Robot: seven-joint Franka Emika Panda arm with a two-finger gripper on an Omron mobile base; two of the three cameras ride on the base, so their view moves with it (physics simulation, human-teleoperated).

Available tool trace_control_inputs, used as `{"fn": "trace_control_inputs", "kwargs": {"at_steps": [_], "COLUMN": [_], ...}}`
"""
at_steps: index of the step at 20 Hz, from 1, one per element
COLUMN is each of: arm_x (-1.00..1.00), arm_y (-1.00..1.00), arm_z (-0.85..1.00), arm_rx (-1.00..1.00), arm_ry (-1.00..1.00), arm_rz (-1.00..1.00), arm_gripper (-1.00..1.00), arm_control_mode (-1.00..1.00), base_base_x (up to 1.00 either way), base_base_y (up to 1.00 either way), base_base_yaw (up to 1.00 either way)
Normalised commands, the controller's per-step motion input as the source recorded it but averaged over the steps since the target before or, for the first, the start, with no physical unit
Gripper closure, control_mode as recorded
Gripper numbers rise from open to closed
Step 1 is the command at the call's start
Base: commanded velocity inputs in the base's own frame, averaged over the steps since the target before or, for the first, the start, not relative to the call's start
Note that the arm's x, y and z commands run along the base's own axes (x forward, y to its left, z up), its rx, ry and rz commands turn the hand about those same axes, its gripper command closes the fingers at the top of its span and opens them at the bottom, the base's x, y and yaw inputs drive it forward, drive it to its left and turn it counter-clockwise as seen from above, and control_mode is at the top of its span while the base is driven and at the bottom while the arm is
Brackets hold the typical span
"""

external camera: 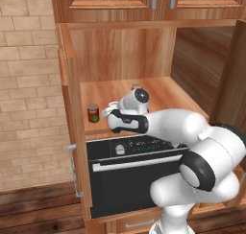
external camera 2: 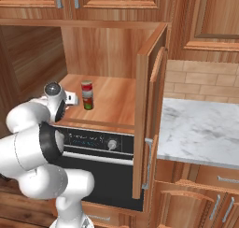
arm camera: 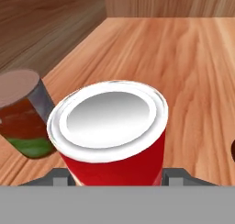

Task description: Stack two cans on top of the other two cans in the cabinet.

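Note:
In the hand view my gripper (arm camera: 117, 175) is shut on a can (arm camera: 112, 140) with a bright red label and a silver top. Just to its left in that view a dark red and green can (arm camera: 23, 122) stands on the wooden shelf, its top lower than the held can's. From the left base, that dark can (external camera: 93, 113) stands near the front left of the cabinet (external camera: 72, 84) niche, with my hand (external camera: 113, 108) right beside it. In the right base view the red can (external camera 2: 86, 88) shows above the green label (external camera 2: 87, 103). Another can (external camera: 138, 88) peeks from behind my wrist.
The niche's side walls close in left and right, and bare shelf (arm camera: 183, 58) runs back to the rear wall. A black oven (external camera: 129, 180) sits below the shelf. The open cabinet door (external camera 2: 149, 110) stands to the right, with a marble counter (external camera 2: 200, 129) beyond it.

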Motion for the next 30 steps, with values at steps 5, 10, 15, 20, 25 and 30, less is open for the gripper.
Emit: {"fn": "trace_control_inputs", "kwargs": {"at_steps": [5, 10, 15, 20, 25, 30], "arm_x": [-0.21, -0.17, 0.0, 0.0, -0.03, 0.0], "arm_y": [0.09, 0.06, 0.04, 0.01, 0.09, 0.14], "arm_z": [0.33, 0.25, 0.28, 0.29, 0.12, 0.07], "arm_rx": [0.0, 0.01, 0.0, 0.0, 0.0, 0.0], "arm_ry": [0.0, 0.0, 0.0, -0.01, 0.0, -0.01], "arm_rz": [0.0, 0.01, 0.05, 0.07, 0.1, 0.09], "arm_gripper": [1.0, 1.0, 1.0, 1.0, 1.0, 1.0], "arm_control_mode": [-1.0, -1.0, -1.0, -1.0, -1.0, -1.0], "base_base_x": [0.0, 0.0, 0.0, 0.0, 0.0, 0.0], "base_base_y": [0.0, 0.0, 0.0, 0.0, 0.0, 0.0], "base_base_yaw": [0.0, 0.0, 0.0, 0.0, 0.0, 0.0]}}
